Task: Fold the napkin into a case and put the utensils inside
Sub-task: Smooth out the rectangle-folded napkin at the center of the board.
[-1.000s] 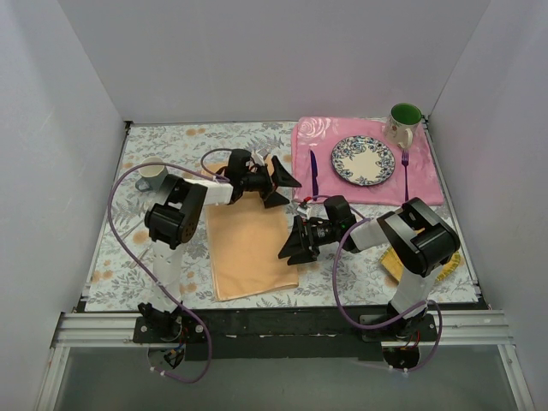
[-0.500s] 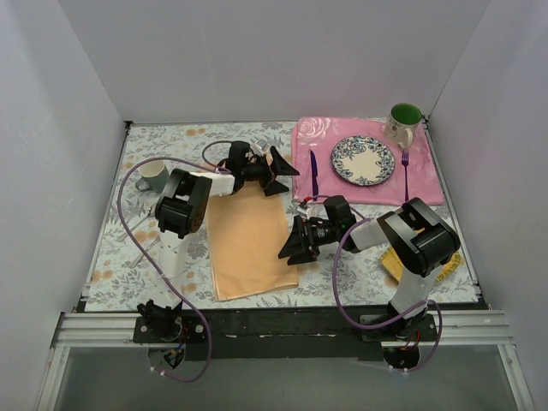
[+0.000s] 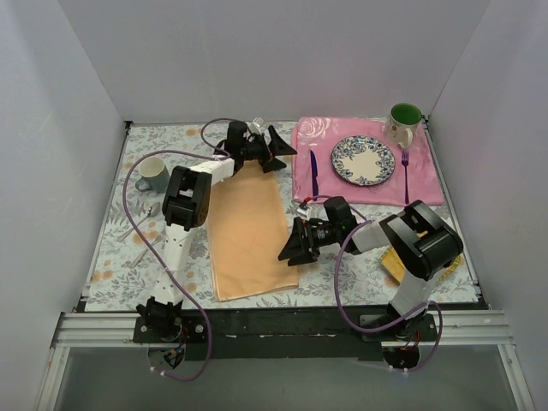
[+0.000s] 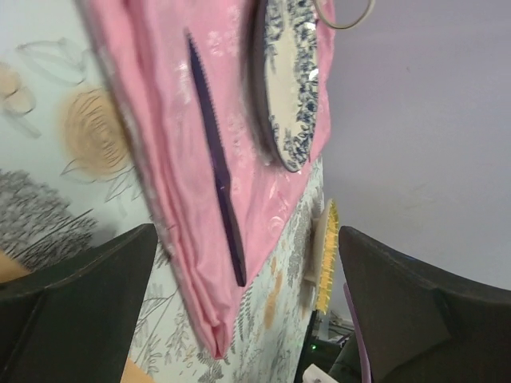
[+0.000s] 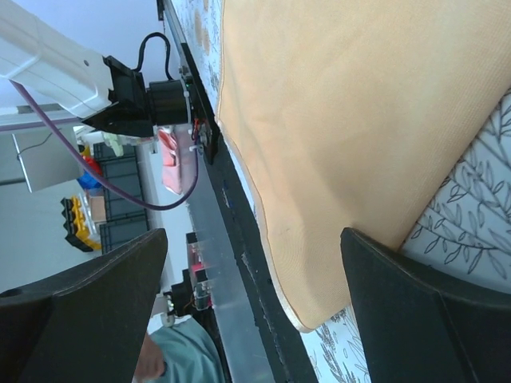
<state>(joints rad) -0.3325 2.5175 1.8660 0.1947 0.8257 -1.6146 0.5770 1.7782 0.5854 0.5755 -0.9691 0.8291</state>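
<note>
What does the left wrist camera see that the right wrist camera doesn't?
Only the left wrist view shows the purple knife on the pink placemat, beside the patterned plate. Only the right wrist view shows the table's black front edge and part of the left arm. Both show the flowery tablecloth and open black fingers, of the left gripper and the right gripper. The peach napkin fills much of the right wrist view; the left one catches only small peach slivers, likely the same cloth.
</note>
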